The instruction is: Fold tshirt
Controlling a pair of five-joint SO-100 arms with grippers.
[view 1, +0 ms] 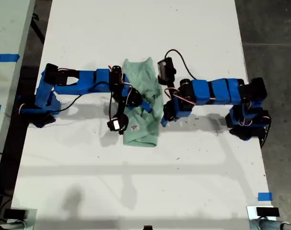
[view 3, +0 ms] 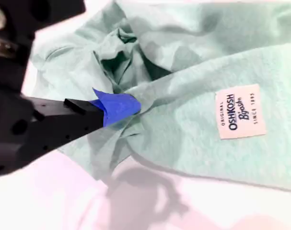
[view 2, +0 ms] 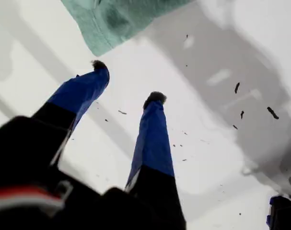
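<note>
A wide white table (view 1: 145, 182) fills most of the exterior view, with dark grey floor (view 1: 274, 28) along that view's right and a second pale surface with strips of blue tape (view 1: 4, 58) at its left. A small blue tape mark (view 1: 264, 196) sits near the table's lower right corner in the exterior view. Fine dark specks dot the tabletop.

Two blue-and-black arms reach inward from the exterior view's left and right sides and meet over the middle of the table. There lies the small pale mint-green cloth tshirt (view 1: 143, 103), folded into a narrow upright strip with its collar end toward the far edge; a white sewn label (view 3: 240, 111) shows on its upper layer.

My second gripper (view 3: 117, 106), on the arm from the exterior view's left, is pinched shut on a bunched fold of the tshirt, blue fingertip buried in the creases. My first gripper (view 2: 127, 81), on the arm from the exterior view's right, hovers just beside the garment's edge with its two blue fingers (view 2: 152, 136) spread apart over bare table, holding nothing.

Broad open tabletop lies in front of and behind the tshirt in the exterior view.
</note>
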